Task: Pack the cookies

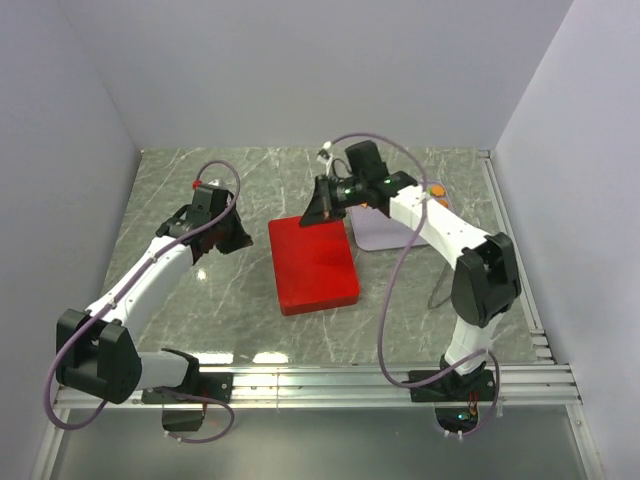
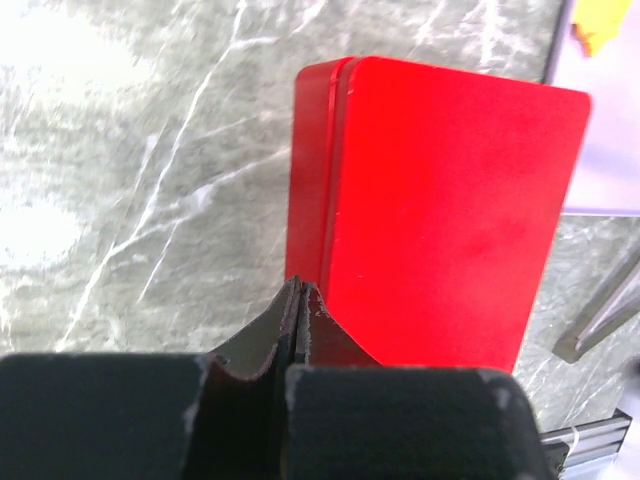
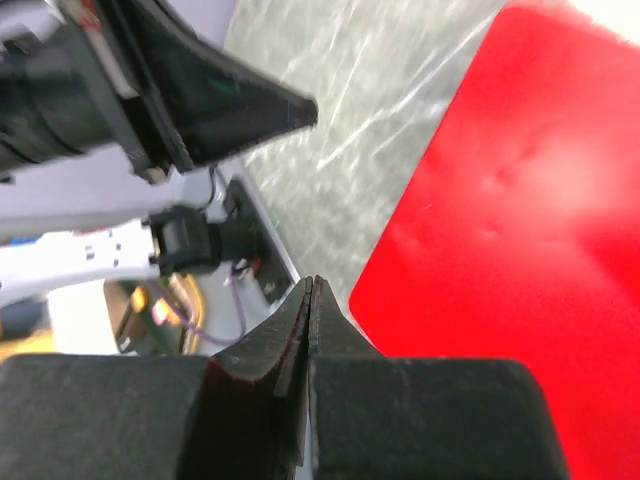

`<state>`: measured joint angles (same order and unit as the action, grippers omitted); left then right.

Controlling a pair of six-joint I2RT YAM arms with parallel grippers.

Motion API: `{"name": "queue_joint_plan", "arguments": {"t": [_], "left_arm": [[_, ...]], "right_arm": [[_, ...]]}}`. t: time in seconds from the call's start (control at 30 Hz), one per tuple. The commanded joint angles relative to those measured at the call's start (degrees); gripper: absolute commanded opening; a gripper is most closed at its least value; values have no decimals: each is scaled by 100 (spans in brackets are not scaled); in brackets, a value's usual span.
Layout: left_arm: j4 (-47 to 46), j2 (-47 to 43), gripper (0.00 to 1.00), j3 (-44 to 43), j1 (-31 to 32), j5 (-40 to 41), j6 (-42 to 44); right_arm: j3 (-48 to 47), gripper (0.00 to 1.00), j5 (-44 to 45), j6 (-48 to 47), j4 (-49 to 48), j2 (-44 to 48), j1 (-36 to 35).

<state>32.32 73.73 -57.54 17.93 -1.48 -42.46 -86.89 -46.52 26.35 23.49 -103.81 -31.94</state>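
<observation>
Left tool is clenched on nothing, tips pressed together and aimed at the red box from its left-edge side. Right tool is likewise clenched and empty, hanging over the box's far corner. Both are moving, and though the lid is on, packing looks unfinished (the contents are hidden, so that is a guess). Two orange pieces, likely cookies, lie on a pale purple sheet toward the right edge. The surface is grey-green marble between pale walls, with a rail along its near edge.
</observation>
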Motion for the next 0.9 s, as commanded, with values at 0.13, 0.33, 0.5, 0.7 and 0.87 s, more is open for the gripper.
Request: {"name": "queue_joint_plan", "arguments": {"t": [0.13,0.33,0.5,0.7,0.87], "left_arm": [[-568,-289,29,-311,-18,-187,474],[-770,-517,69,-433,-27,-195,791],[-990,-808,93,-407,-36,-116,993],[-1131,-1027,99,-495,-44,330,1213],[-1455,-1544,99,-92,-62,1464,1354]], "right_arm": [[-347,31,951,-754,1149,1028,294],[-39,64,1488,-930,1325,1722,373],[163,73,1804,-1026,1343,2197,364],[1498,79,2797,-895,474,3761,373],[2404,82,3579,-807,-53,5027,364]]}}
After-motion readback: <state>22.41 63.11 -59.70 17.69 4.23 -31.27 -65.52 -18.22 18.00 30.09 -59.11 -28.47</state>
